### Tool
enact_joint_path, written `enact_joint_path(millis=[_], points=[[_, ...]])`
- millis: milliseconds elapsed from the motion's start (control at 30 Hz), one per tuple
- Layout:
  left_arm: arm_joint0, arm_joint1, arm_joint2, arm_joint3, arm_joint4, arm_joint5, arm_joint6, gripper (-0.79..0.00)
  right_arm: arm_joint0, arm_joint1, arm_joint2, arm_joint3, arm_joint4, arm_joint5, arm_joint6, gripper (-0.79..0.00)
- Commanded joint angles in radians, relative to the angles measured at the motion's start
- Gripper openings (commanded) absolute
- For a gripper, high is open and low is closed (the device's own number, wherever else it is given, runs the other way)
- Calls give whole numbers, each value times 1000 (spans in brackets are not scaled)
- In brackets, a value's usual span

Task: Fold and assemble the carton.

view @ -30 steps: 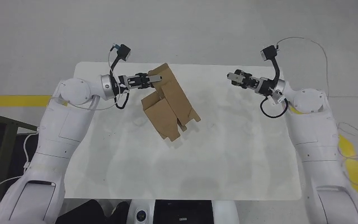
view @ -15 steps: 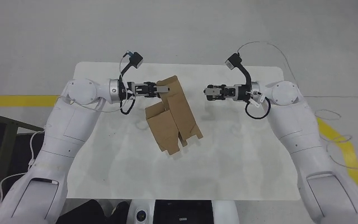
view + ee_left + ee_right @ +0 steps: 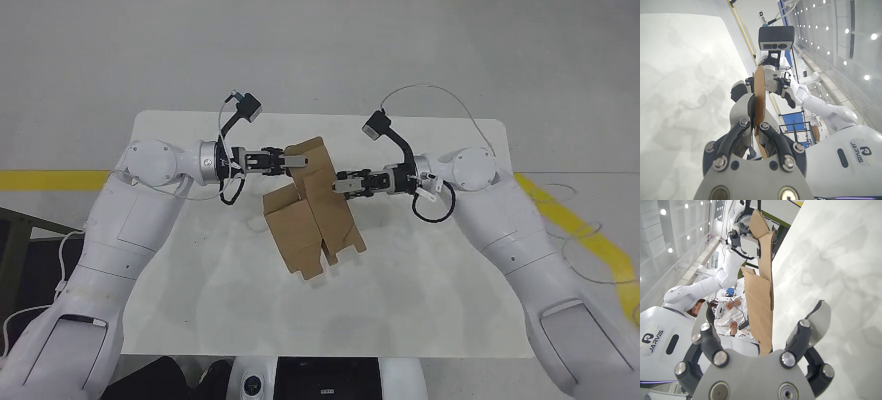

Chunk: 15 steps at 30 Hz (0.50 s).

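Moved: right arm swung in from the table's [image 3: 450,290] right edge to the carton [image 3: 300,220]; left arm barely shifted.
Left gripper [image 3: 288,160]: clamped on the carton's far flap.
Carton: half-flat, held over the table's far middle, long axis running far-to-near.
Right gripper [image 3: 342,184]: fingers spread, straddling the carton's right edge, not pinching.
Key relation: carton sits directly left of the right gripper, so it looks lined up to close on that panel.

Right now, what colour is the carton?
The carton is plain brown, without any pattern; the top view shows it best.

left gripper [image 3: 758,110] clamped, right gripper [image 3: 762,309] spread wide
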Motion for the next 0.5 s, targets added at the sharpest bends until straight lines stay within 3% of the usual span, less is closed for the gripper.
enact_joint_path(millis=[0,167,300,467], points=[[-1,-1,3,-1,-3,0,-3,-785,9,-2,-25,3,11,-5,-5,-105],[-2,-4,12,-3,-16,1,-12,-785,32,-5,-82,13,35,-28,-28,-222],[-3,-6,18,-4,-31,0,-24,-785,46,-4,-112,24,48,-40,-40,-388],[-8,-7,21,-3,-22,-10,-24,-785,59,1,-145,29,76,-51,-51,-529]])
